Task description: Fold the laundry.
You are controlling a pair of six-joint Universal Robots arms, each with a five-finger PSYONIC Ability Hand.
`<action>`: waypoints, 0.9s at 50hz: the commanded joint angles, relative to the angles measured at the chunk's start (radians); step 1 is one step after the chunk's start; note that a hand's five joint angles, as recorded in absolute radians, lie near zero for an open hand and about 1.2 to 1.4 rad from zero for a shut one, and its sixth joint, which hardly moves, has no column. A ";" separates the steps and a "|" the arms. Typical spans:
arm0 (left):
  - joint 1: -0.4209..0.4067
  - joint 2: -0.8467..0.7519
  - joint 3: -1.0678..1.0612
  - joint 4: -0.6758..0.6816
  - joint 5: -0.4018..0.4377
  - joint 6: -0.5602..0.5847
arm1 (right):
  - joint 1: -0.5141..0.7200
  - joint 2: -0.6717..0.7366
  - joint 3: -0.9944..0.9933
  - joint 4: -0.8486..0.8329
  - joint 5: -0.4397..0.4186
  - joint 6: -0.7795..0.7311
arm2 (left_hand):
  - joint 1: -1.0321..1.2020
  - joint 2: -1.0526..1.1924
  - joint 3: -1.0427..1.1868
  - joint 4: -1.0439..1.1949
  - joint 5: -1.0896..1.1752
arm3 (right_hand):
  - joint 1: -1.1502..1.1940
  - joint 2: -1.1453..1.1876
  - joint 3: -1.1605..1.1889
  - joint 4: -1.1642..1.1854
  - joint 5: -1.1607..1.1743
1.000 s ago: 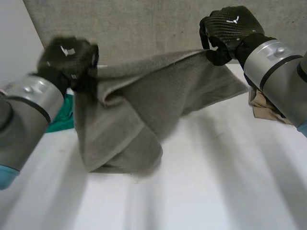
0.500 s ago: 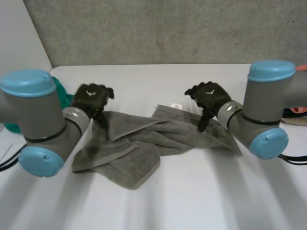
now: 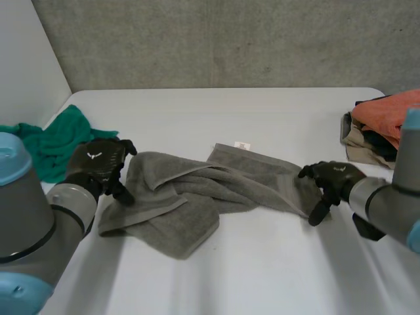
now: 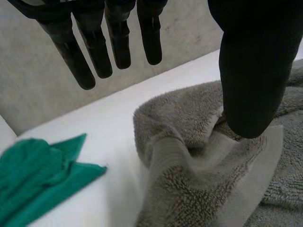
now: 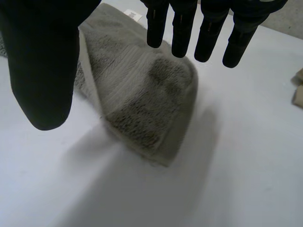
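Observation:
A grey towel [image 3: 197, 193] lies crumpled and partly doubled over on the white table [image 3: 262, 275]. My left hand [image 3: 98, 164] hovers at the towel's left edge, open, with straight fingers [image 4: 90, 52] and thumb apart above a rumpled towel corner [image 4: 189, 179]. My right hand [image 3: 331, 180] is at the towel's right end, also open. In the right wrist view its fingers [image 5: 199, 28] hang spread over the folded right corner of the towel [image 5: 142, 104], holding nothing.
A green cloth [image 3: 52, 141] lies bunched at the table's left edge, close to my left hand and also beside the towel [image 4: 38, 175]. A pile of orange and beige clothes [image 3: 384, 128] sits at the right edge. A grey wall stands behind.
A second ago both hands held the towel up by its top edge. They lowered it onto the table, let go and opened, then drew outward to its two ends.

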 commanded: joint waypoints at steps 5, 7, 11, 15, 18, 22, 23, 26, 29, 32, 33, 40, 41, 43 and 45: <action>0.044 -0.238 0.165 0.035 0.035 -0.109 | 0.086 0.045 0.077 -0.250 0.002 0.097 | 0.027 0.036 0.038 0.046 0.048 | 0.189 0.190 0.185 0.184 0.178; 0.044 -0.266 0.188 0.033 0.049 -0.109 | 0.095 0.071 0.063 -0.271 0.005 0.099 | 0.029 0.039 0.041 0.049 0.051 | 0.225 0.225 0.220 0.220 0.213; 0.044 -0.335 0.244 0.026 0.078 -0.115 | 0.114 0.121 0.028 -0.293 0.011 0.099 | 0.032 0.042 0.044 0.052 0.054 | 0.266 0.266 0.262 0.261 0.254; 0.037 -0.400 0.293 0.019 0.094 -0.143 | 0.126 0.154 0.002 -0.296 0.009 0.099 | 0.038 0.048 0.050 0.058 0.060 | 0.401 0.401 0.396 0.396 0.389; 0.037 -0.417 0.316 0.012 0.100 -0.184 | 0.132 0.178 -0.010 -0.296 0.009 0.097 | 0.038 0.048 0.050 0.058 0.060 | 0.585 0.586 0.581 0.580 0.574; 0.031 -0.424 0.351 0.012 0.100 -0.200 | 0.137 0.192 -0.020 -0.302 0.012 0.097 | 0.041 0.051 0.053 0.061 0.062 | 1.075 1.076 1.071 1.070 1.063; 0.031 -0.427 0.356 0.010 0.100 -0.200 | 0.135 0.187 -0.018 -0.313 0.017 0.097 | 0.044 0.054 0.056 0.064 0.065 | 1.075 1.076 1.071 1.070 1.064; 0.028 -0.461 0.380 0.012 0.101 -0.197 | 0.131 0.180 -0.009 -0.336 0.028 0.097 | 0.263 0.273 0.275 0.283 0.285 | 1.075 1.076 1.071 1.070 1.064; 0.011 -0.499 0.426 0.009 0.089 -0.200 | 0.135 0.132 0.008 -0.365 0.051 0.083 | 0.978 0.988 0.990 0.998 1.000 | 1.075 1.076 1.071 1.070 1.064; 0.002 -0.502 0.457 -0.005 0.089 -0.203 | 0.124 0.019 0.020 -0.362 0.058 0.063 | 0.989 0.999 1.001 1.009 1.010 | 1.075 1.076 1.071 1.070 1.064; 0.003 -0.498 0.463 -0.013 0.089 -0.204 | 0.124 -0.004 0.022 -0.361 0.057 0.056 | 0.989 0.999 1.001 1.009 1.010 | 1.075 1.076 1.071 1.070 1.064; 0.005 -0.299 0.479 -0.151 0.103 -0.206 | 0.118 -0.207 -0.003 -0.299 0.060 -0.127 | 0.989 0.999 1.001 1.009 1.010 | 1.075 1.076 1.071 1.070 1.064; 0.005 -0.268 0.479 -0.166 0.105 -0.203 | 0.115 -0.230 -0.012 -0.281 0.058 -0.160 | 0.989 0.999 1.001 1.009 1.010 | 1.075 1.076 1.071 1.070 1.064; 0.002 -0.188 0.483 -0.209 0.105 -0.192 | 0.095 -0.291 -0.059 -0.212 0.061 -0.269 | 0.989 0.999 1.001 1.009 1.010 | 1.075 1.076 1.071 1.070 1.064; 0.006 -0.128 0.485 -0.235 0.106 -0.186 | 0.085 -0.340 -0.122 -0.126 0.068 -0.361 | 0.989 0.999 1.001 1.009 1.010 | 1.075 1.076 1.071 1.070 1.064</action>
